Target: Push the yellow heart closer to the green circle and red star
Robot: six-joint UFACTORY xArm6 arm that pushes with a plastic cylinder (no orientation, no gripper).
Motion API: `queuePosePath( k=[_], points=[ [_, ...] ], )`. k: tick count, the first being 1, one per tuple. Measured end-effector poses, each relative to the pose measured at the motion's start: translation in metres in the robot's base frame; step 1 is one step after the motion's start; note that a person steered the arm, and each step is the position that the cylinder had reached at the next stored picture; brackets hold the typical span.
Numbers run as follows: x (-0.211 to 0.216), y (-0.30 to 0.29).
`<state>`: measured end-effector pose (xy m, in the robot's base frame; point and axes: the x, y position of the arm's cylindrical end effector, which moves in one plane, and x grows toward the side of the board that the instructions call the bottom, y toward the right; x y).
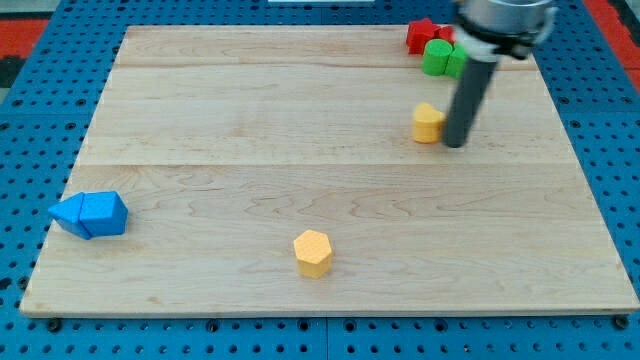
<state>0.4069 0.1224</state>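
Note:
The yellow heart (428, 122) lies at the upper right of the wooden board (250, 150). My tip (456, 143) stands right beside it, on its right, touching or nearly touching it. The red star (422, 35) sits at the board's top right edge. The green circle (437, 57) is just below and to the right of the star, with a second green block (455, 64) partly hidden behind my rod. The heart lies a short way below these blocks.
A yellow hexagon (313, 252) lies at the bottom centre of the board. Two blue blocks (90, 214) sit together at the left edge. A blue pegboard surrounds the board.

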Motion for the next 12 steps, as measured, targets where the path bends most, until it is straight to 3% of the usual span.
queuePosePath(
  k=[1, 2, 3, 4, 5, 6, 7, 9, 10, 11, 12],
  points=[
    [-0.059, -0.031],
    [-0.08, -0.033],
    [-0.035, -0.041],
    [-0.049, -0.079],
    [-0.083, -0.053],
    [-0.078, -0.069],
    [-0.097, -0.113],
    [-0.12, -0.041],
    [-0.137, -0.036],
    [-0.129, -0.048],
    [-0.023, -0.061]
  ],
)
